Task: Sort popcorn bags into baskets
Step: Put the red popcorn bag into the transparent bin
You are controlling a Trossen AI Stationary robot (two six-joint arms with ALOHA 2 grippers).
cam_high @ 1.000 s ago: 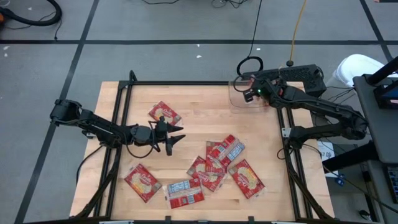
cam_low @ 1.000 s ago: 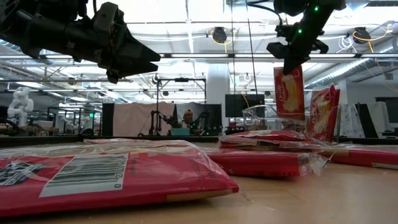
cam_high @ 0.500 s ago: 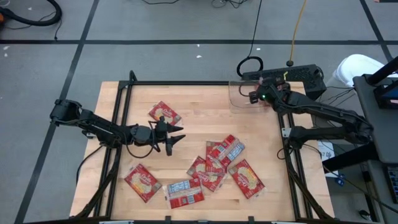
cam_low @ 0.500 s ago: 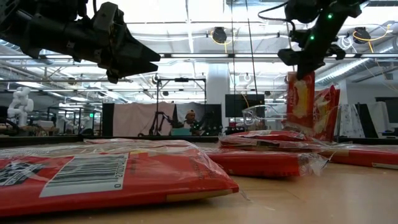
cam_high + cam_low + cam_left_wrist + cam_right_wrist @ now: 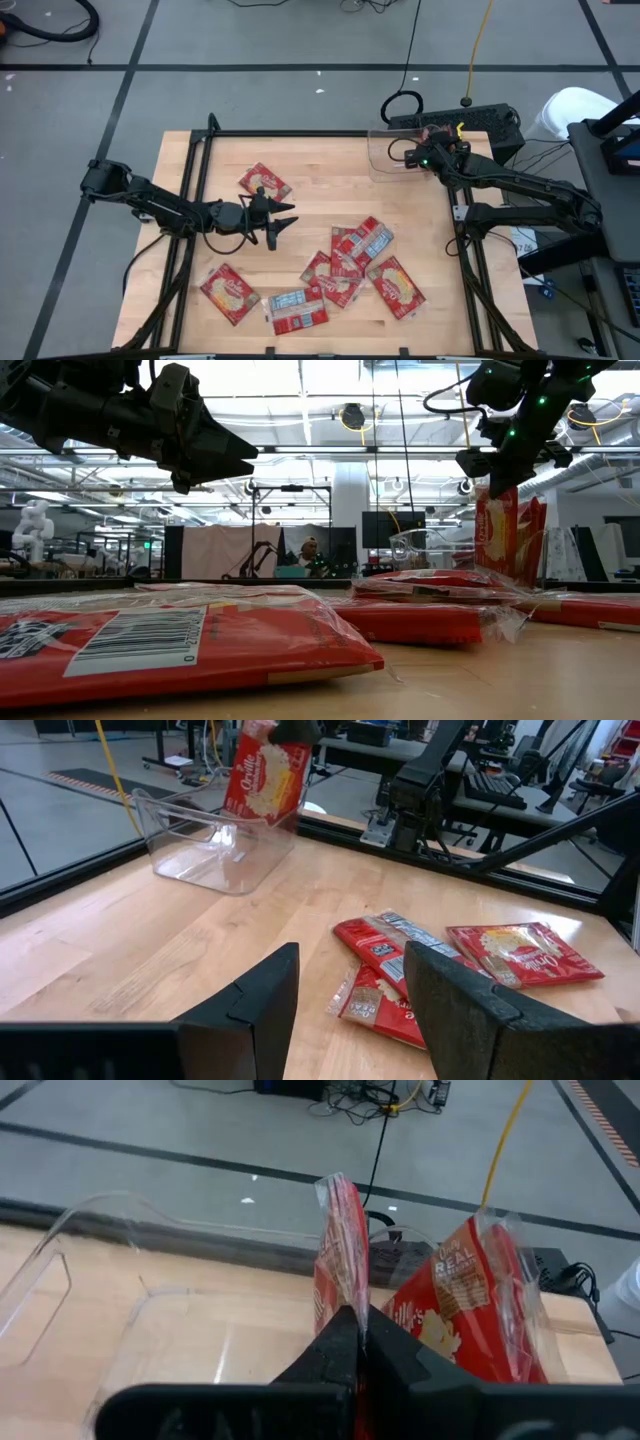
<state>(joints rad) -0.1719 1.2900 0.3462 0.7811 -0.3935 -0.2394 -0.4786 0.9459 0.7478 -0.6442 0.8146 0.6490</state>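
One popcorn bag [image 5: 340, 1250] hangs clamped in your right gripper [image 5: 355, 1342] over the clear bin [image 5: 385, 160]; left gripper [image 5: 280, 224] hovers apart.

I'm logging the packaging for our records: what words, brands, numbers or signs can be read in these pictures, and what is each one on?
"Orville": on the popcorn bag held by the right gripper over the clear bin.
"REAL": on the bag standing in the bin.
Barcode with a "0" at its end: on the nearest flat bag; the other digits are too blurred to read.
Print on the bags lying on the table: "Orville" can be made out; the rest is too small to read.
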